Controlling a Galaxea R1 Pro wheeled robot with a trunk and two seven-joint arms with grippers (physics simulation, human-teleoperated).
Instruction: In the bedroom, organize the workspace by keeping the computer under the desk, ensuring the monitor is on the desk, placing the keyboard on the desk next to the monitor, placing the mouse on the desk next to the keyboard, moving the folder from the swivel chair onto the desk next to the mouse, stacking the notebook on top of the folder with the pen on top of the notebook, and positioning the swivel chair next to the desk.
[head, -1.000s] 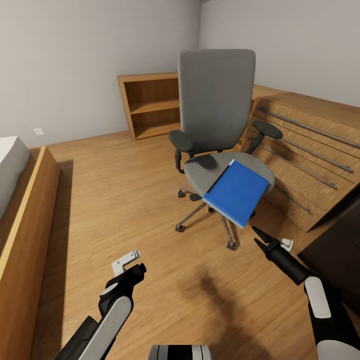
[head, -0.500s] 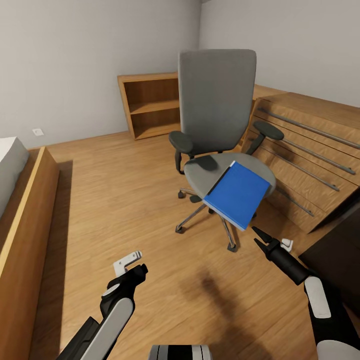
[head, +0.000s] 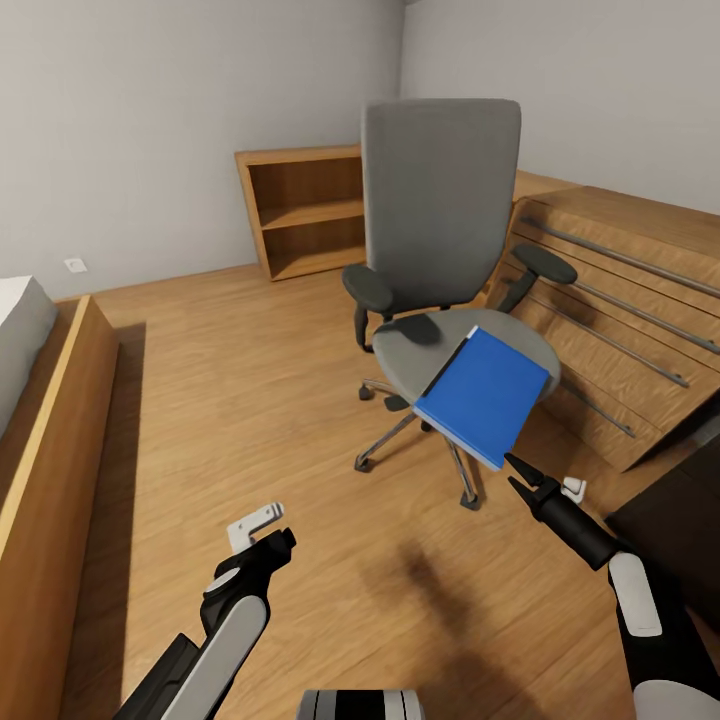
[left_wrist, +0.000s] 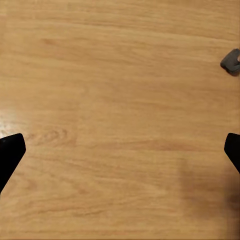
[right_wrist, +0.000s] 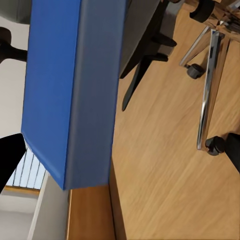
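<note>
The grey swivel chair (head: 440, 200) stands on the wood floor in the middle of the head view. On its seat lies the blue folder (head: 483, 395), its near corner overhanging the seat's front edge. My right gripper (head: 513, 472) is open, just below and in front of that overhanging corner, not touching it. In the right wrist view the folder (right_wrist: 55, 90) is close up between the spread fingers, with the chair's metal base (right_wrist: 207, 75) behind. My left gripper (head: 268, 530) hangs open over bare floor, left of the chair; its wrist view has the fingertips (left_wrist: 10, 150) wide apart.
A low open wooden shelf unit (head: 305, 210) stands against the back wall. A wooden drawer chest with metal rails (head: 620, 300) is right behind the chair. A wooden bed frame (head: 50, 450) runs along the left. A dark surface (head: 680, 520) fills the lower right corner.
The whole view has shifted slightly: chair and folder now sit a little further right and lower, so the folder's corner is nearer my right gripper. Both grippers stay open.
</note>
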